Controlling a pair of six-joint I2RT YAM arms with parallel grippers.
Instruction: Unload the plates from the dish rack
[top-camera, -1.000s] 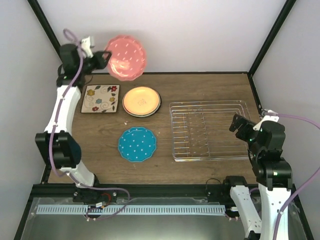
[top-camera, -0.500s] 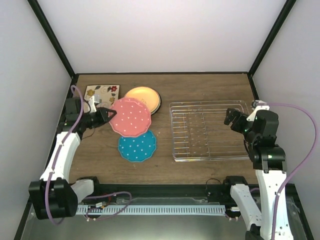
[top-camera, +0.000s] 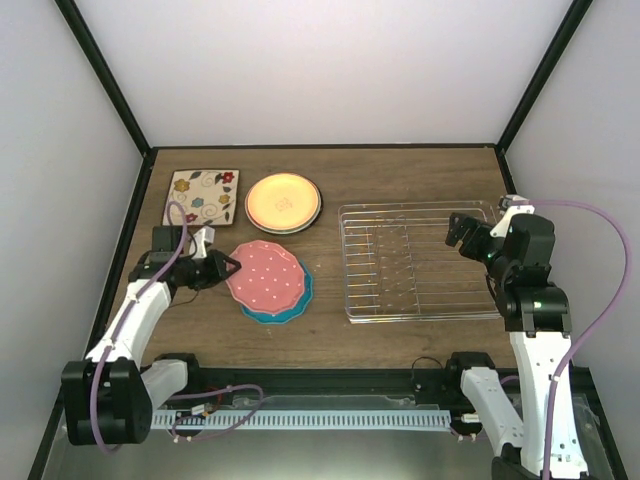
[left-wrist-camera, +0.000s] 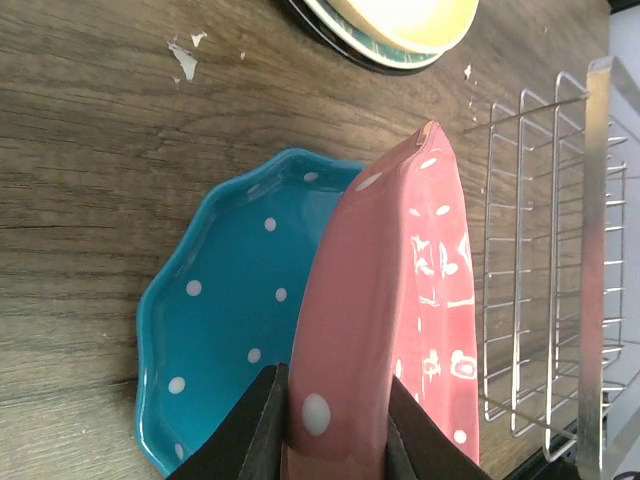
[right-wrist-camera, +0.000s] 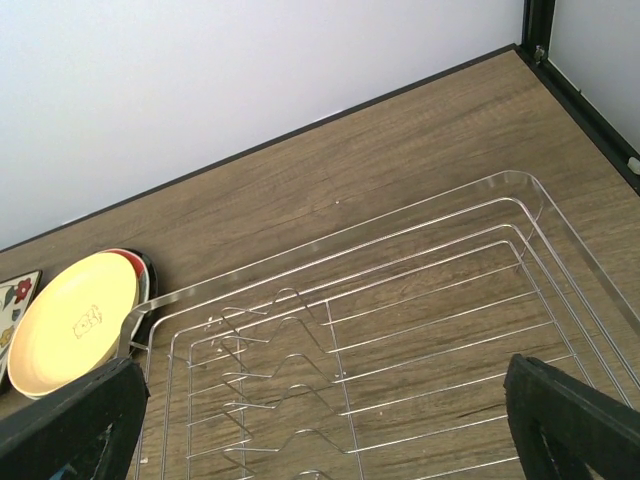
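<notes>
With our left claw (left-wrist-camera: 335, 418) pinching the pink plate (left-wrist-camera: 400, 280) tilted over the teal plate (left-wrist-camera: 215, 330), we're stacking; next we lower it flat and release.

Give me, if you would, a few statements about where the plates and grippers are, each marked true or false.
1. The left gripper clamps the pink plate by its rim. True.
2. The dish rack holds one plate. False: there is no plate in it.
3. The pink plate sits tilted over the teal plate. True.
4. The right gripper is shut on a plate. False: it is open, holds nothing, and is over the rack.
</notes>
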